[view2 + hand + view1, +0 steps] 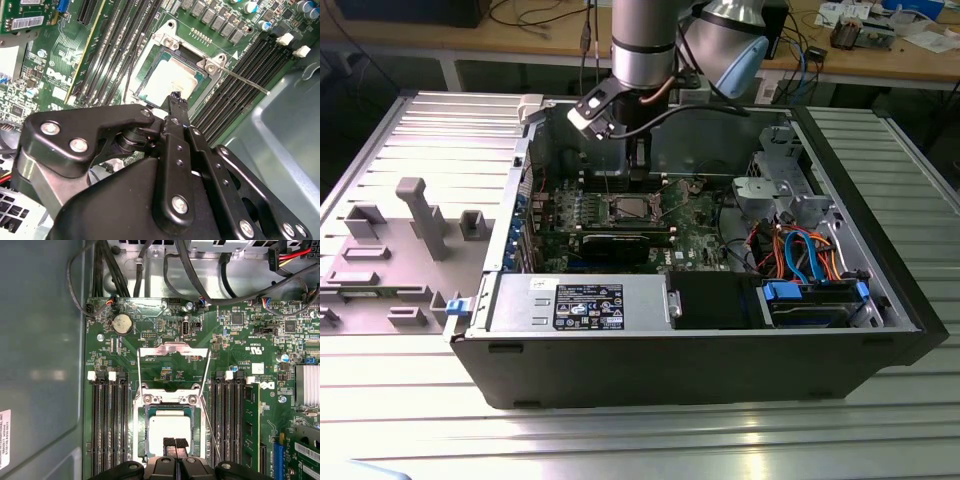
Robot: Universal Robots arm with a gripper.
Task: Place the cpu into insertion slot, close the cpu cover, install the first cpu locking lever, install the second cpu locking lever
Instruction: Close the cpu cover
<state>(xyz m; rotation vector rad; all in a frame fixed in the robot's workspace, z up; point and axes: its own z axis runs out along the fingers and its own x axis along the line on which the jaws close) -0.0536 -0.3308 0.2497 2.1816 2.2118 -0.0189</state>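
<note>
Gripper [175, 444] fingers are pressed narrowly together, nothing held, at the edge of the cpu [170, 426], which is seated in the insertion slot [147, 432]. Both are flanked by memory slots [107, 425]. Beyond the fingertips, toward the exterior view's right, the cpu cover [172, 347] is flipped open, a thin locking lever [210, 425] is seen unlatched, and cables [800, 250] are bundled.

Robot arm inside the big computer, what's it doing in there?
The robot arm's black gripper hangs shut right over the small square silvery cpu, which already lies flat in the square metal-rimmed insertion slot on the green motherboard. The silvery frame-shaped cpu cover is flipped open, and a thin wire locking lever looks unlatched.
</note>
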